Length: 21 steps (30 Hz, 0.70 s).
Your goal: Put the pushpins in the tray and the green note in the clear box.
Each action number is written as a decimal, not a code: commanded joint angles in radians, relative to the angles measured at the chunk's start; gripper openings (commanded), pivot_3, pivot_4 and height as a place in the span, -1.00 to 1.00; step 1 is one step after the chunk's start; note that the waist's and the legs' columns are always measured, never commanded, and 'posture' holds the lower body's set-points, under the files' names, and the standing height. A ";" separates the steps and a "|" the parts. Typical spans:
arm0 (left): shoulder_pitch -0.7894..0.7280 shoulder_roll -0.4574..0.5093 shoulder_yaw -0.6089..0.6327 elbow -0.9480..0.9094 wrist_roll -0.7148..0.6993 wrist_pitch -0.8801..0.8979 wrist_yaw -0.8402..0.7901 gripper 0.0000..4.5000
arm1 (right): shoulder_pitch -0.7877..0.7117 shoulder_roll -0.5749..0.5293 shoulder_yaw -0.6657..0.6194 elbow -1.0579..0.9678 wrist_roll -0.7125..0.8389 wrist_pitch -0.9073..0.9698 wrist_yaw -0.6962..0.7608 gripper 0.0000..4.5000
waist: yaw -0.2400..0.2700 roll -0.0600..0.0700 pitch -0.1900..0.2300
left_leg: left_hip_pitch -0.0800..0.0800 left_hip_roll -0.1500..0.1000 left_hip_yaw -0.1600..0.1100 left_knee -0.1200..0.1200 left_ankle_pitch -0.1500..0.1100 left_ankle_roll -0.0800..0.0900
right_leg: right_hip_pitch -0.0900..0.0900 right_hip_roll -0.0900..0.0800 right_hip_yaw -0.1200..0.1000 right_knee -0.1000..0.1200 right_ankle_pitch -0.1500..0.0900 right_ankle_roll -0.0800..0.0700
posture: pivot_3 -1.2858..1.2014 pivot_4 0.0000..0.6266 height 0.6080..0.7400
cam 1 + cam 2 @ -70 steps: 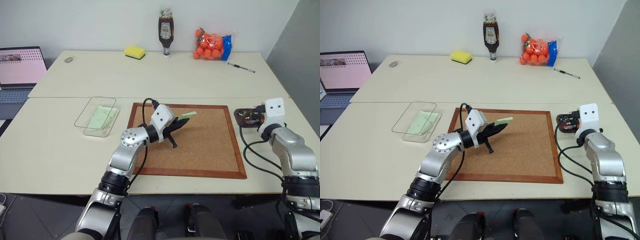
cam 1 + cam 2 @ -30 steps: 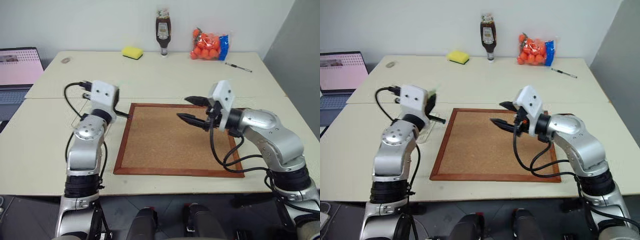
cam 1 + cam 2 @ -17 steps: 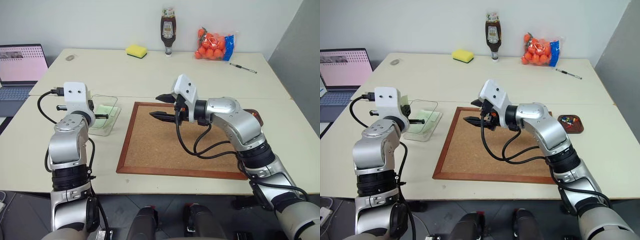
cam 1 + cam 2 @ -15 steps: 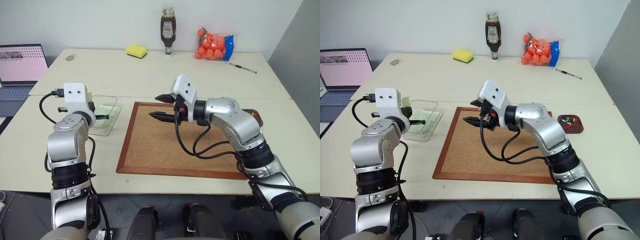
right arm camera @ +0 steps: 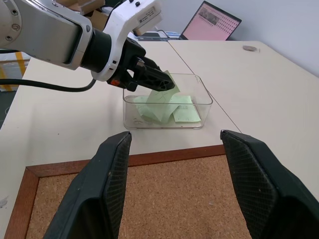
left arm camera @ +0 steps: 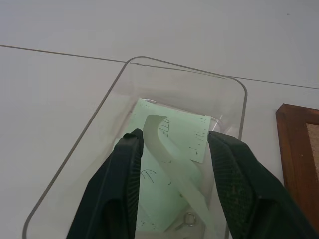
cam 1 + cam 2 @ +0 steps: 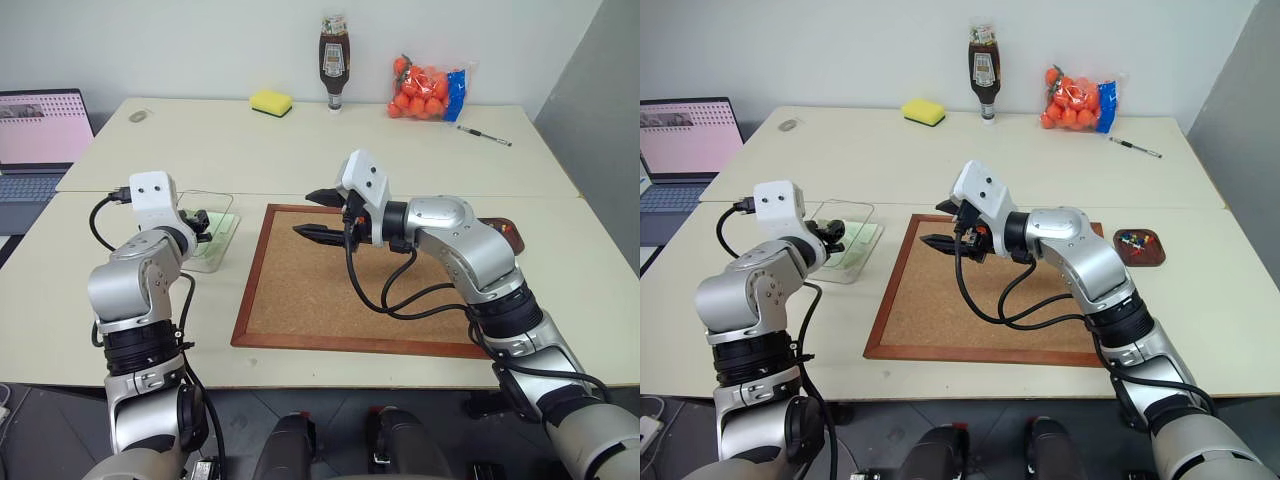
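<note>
At far left a laptop (image 7: 40, 130) sits open on the pale bench (image 7: 300, 150). I have my left claw (image 6: 174, 164) over the clear box (image 6: 234, 94), jaws parted, the green note (image 6: 172, 149) lying loose between them on other green slips; I judge that half done. My right claw (image 5: 174, 144) hangs wide and empty over the corkboard (image 7: 350, 290), where I see no pins. The pushpins (image 7: 1138, 240) lie in the tray (image 7: 1140, 258) at right. Sponge (image 7: 271, 102), sauce bottle (image 7: 332, 65), bagged fruit (image 7: 425, 88) and pen (image 7: 484, 135) line the wall side.
</note>
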<state>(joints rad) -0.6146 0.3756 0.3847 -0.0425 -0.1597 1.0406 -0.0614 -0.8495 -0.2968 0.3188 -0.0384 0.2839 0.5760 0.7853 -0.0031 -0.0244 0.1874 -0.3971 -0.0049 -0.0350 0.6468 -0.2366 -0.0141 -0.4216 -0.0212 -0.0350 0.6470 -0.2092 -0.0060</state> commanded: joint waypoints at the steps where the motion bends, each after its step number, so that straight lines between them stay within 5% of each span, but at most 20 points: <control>1: -0.023 0.012 -0.002 -0.048 0.020 -0.045 0.040 0.41 | -0.003 0.001 -0.028 -0.049 -0.002 -0.010 -0.002 0.35 | 0.000 0.000 0.000 | 0.000 0.000 0.000 0.000 0.000 0.000 | 0.000 0.000 0.000 0.000 0.000 0.000 | 0.03 -0.52 1.00; 11: 0.046 0.061 -0.169 -0.162 0.110 -0.261 0.011 0.41 | 0.124 -0.036 -0.147 -0.211 0.066 0.051 -0.052 0.35 | 0.003 0.000 0.000 | -0.001 0.000 0.000 0.000 0.000 0.000 | 0.000 -0.001 0.000 -0.001 0.000 -0.001 | 0.03 -0.52 1.00; 21: 0.182 -0.020 -0.371 -0.294 0.005 -0.366 -0.215 0.41 | 0.470 -0.144 -0.353 -0.368 0.072 -0.028 -0.130 0.35 | 0.006 0.000 0.000 | 0.000 -0.001 0.002 0.000 0.000 0.000 | 0.001 -0.001 0.001 -0.002 0.000 0.000 | 0.03 -0.52 1.00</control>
<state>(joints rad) -0.4443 0.3623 0.0332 -0.2863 -0.1316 0.7251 -0.2323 -0.3978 -0.4526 0.0281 -0.3588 0.3445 0.5931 0.7017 0.0025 -0.0246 0.1873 -0.3969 -0.0049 -0.0319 0.6465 -0.2367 -0.0141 -0.4211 -0.0218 -0.0329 0.6460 -0.2095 -0.0060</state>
